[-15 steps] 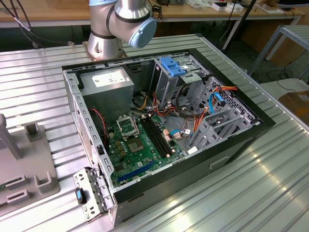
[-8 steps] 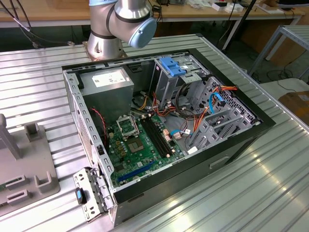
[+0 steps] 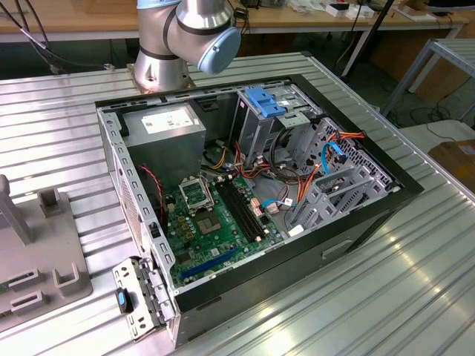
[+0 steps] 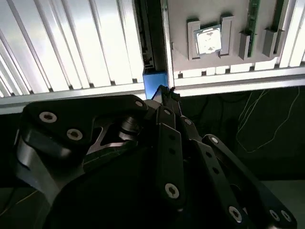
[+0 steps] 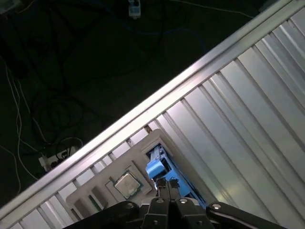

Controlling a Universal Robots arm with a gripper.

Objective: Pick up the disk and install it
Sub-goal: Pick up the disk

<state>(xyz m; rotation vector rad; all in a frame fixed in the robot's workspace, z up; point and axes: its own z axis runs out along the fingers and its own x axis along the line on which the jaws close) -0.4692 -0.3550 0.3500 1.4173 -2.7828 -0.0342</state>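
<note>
In both wrist views the disk shows edge-on as a dark slab with a blue plastic end [image 4: 153, 81] [image 5: 157, 168], standing in a slot of the grey fixture plate [image 4: 181, 52] [image 5: 143, 143]. My gripper [image 4: 165, 94] [image 5: 167, 185] hangs just above that blue end. Its black fingers are drawn together with no gap between the tips, and nothing shows clamped between them. In the exterior view the open computer case [image 3: 252, 185] lies on the table with its drive cage [image 3: 263, 104] topped in blue plastic.
A square processor chip [image 4: 208, 40] [image 5: 126, 184] rests in a holder on the fixture plate beside the disk. The fixture [image 3: 37, 259] sits at the exterior view's left, near the ribbed table's edge [image 4: 95, 90]. Dark floor with cables lies beyond. The arm's base [image 3: 159, 59] stands behind the case.
</note>
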